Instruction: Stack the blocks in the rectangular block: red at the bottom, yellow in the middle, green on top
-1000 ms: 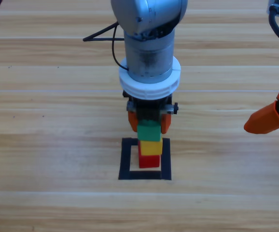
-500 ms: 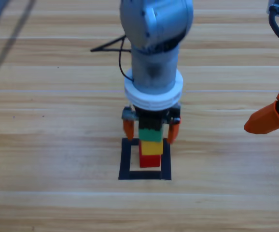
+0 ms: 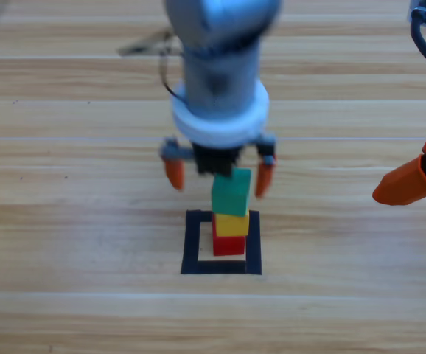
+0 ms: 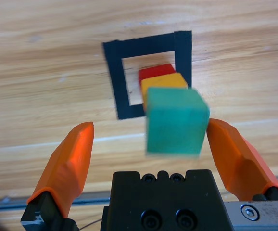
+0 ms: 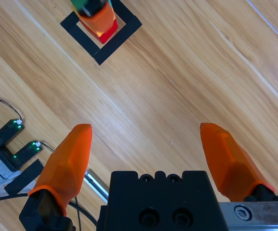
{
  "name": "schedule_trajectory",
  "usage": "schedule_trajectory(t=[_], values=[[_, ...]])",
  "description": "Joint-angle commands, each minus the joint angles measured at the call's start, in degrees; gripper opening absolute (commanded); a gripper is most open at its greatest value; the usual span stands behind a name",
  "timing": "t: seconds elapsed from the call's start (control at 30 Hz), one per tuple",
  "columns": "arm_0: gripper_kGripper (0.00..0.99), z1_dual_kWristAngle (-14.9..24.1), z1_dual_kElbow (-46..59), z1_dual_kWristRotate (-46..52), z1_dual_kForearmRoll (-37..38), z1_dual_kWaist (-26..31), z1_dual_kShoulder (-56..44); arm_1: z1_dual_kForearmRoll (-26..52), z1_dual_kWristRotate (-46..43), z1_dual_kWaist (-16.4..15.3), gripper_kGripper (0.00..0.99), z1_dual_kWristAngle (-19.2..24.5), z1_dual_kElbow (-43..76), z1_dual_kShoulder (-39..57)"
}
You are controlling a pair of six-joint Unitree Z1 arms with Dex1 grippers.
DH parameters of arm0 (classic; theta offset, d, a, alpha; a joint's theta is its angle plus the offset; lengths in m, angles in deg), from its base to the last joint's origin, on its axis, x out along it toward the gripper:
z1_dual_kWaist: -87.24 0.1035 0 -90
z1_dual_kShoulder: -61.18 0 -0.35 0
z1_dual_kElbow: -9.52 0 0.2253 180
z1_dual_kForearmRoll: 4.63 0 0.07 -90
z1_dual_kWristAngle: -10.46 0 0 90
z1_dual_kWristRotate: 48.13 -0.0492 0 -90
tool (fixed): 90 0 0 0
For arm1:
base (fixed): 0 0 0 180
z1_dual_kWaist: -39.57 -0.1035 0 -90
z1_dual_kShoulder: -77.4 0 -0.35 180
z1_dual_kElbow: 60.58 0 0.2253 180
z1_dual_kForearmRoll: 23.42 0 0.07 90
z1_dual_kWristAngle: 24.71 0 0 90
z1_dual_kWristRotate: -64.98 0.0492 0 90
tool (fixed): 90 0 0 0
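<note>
Looking down on the wooden table, I hang my left gripper around the top of the tower of cubes, jaws spread wide with one orange finger on each side and the teal-green cube between them, not held. In my left wrist view the teal-green cube sits near my right-hand finger, but I cannot tell whether the two touch. My right gripper waits at the table's right edge, well apart from the tower; my right wrist view shows its jaws wide apart and holding nothing, while the high view shows little more than one orange finger of it.

The black tape square lies on the table with the tower standing inside it, toward its right side. The red cube is at the bottom on the wood, the yellow cube rests on it, and the teal-green cube is on top.

From my left wrist, only slivers of red and yellow show behind the green. From my right wrist, the tower's top is cut off by the picture's edge.
</note>
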Motion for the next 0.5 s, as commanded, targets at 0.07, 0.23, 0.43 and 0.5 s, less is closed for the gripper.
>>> schedule_trajectory(t=[0.07,0.23,0.43,0.5], values=[[0.99,4.43,6.31,-2.53,-0.25,2.67,-20.28,-0.02,-0.32,1.08,0.989,-1.17,1.8,-1.75],[0.99,10.49,17.47,-1.74,0.62,3.11,-32.58,-0.02,-0.32,1.08,0.989,-2.14,2.07,-0.08],[0.99,15.41,48.14,-11.41,23.21,3.55,-51.83,-0.02,-0.23,1.08,0.989,-2.49,1.63,-0.87],[0.99,15.59,51.04,-16.24,28.31,3.72,-51.3,-0.02,-0.23,1.08,0.989,-2.49,1.63,-1.4]])
